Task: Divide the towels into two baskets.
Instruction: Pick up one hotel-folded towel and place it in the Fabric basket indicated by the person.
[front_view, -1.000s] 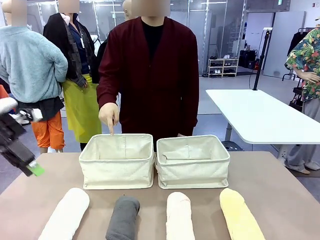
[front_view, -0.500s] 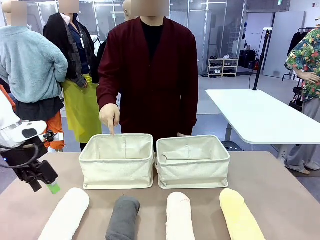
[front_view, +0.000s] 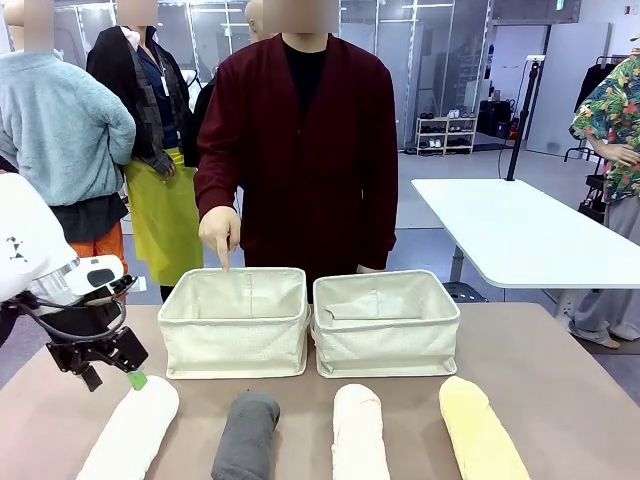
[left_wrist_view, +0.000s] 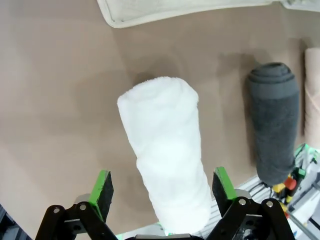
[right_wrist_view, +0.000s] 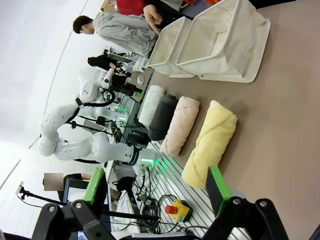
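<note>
Since the earlier frame, my left gripper (front_view: 113, 378) has swung in from the table's left edge and dropped to the near-left of the left-hand cream canvas basket (front_view: 235, 345), my landmark throughout. Its green-padded jaws stand wide apart and empty, one finger on each side of the white rolled terry towel (front_view: 130, 430). That towel lies on the brown table (front_view: 560, 380), near-left of the basket. I judge the spread is set to take the roll across its width.

Directly in front of the basket lies the dark grey rolled towel (front_view: 245, 435). Above the basket's far rim, the person's hand (front_view: 219, 232) points one finger down into it, presumably marking the destination. Just beside the basket's right wall stands the matching cream canvas basket (front_view: 385, 345). Near-right of the landmark lies the cream rolled towel (front_view: 358, 430), and farther right the pale yellow rolled towel (front_view: 480, 430).

With all four rolls on the table, sorting has not begun. My right gripper (right_wrist_view: 155, 182) hangs well right of the basket, jaws apart and empty, clear of the row.
</note>
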